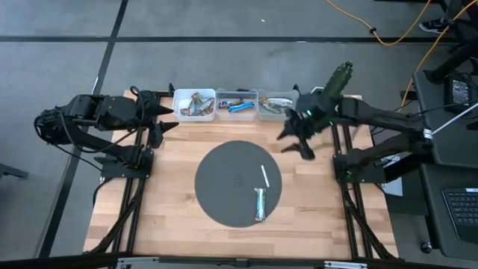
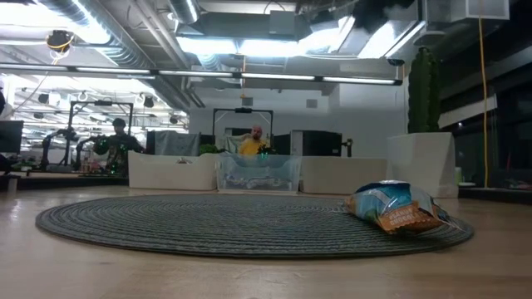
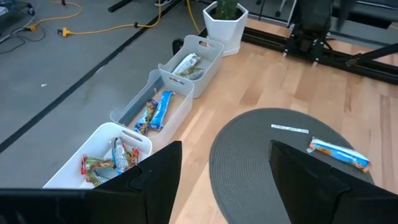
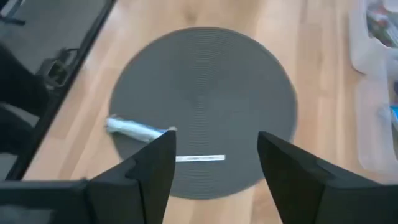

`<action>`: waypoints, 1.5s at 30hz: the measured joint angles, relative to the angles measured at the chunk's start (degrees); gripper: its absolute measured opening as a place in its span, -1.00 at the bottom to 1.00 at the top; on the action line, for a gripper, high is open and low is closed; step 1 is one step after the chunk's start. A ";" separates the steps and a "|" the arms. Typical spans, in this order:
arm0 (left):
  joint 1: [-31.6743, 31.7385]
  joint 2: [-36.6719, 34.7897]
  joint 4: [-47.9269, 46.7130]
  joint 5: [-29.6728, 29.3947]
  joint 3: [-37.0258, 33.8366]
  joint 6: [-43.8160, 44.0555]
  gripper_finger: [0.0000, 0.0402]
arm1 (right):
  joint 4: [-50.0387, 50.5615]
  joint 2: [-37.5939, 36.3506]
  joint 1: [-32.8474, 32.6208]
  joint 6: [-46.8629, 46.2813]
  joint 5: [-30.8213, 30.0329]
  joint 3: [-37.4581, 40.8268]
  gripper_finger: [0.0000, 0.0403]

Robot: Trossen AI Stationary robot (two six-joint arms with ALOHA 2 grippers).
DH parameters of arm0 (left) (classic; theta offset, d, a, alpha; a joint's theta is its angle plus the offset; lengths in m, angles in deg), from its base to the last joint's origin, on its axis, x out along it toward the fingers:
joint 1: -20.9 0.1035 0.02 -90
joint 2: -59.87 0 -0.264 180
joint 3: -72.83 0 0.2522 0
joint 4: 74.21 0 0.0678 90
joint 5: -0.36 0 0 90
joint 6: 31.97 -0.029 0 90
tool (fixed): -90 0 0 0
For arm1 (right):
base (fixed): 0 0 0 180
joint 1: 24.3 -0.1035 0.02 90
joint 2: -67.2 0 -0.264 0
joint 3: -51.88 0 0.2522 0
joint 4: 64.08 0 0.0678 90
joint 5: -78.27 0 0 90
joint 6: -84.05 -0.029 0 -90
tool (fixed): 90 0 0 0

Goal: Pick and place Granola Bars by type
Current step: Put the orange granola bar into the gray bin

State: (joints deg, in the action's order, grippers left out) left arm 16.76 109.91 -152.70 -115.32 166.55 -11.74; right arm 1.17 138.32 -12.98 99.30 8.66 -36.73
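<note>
My left pincer (image 1: 166, 112) waits at the upper left of the worktop (image 1: 172, 217), just beside the first bin. Its fingers are wide apart and hold nothing. It rests there so it is out of the way.

Along the top edge sit three bins in a row. The left bin (image 1: 194, 104) holds the red and brown bars. The middle bin (image 1: 237, 104) holds blue bars. The right bin (image 1: 278, 104) holds the silver ones. Each kind has its own home, so most of the sorting looks done.

In the middle lies a round grey mat (image 1: 231, 175). One bar (image 1: 260, 203) with a blue and silver wrapper lies on the mat's lower right part, near a thin white strip (image 1: 264, 175).

My right pincer (image 1: 295, 138) hangs above the worktop, between the right bin and the mat. It is open wide and empty. I think it is ready to go down for that last bar.
</note>
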 joint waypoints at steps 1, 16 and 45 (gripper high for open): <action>0.00 0.01 -0.01 0.15 0.00 -0.01 0.15 | -0.03 -0.97 -2.42 -1.12 -1.65 0.24 0.11; 0.02 0.00 -0.21 5.56 0.00 -3.02 0.15 | -3.71 -0.84 -32.56 -9.75 -18.92 -6.56 0.07; 0.01 0.01 -0.27 9.25 0.00 -4.49 0.15 | 13.73 38.63 -28.22 20.98 -16.32 -20.12 0.56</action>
State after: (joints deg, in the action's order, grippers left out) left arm 16.77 109.92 -152.96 -106.07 166.55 -16.23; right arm 14.91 176.95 -41.20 120.28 -7.66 -56.84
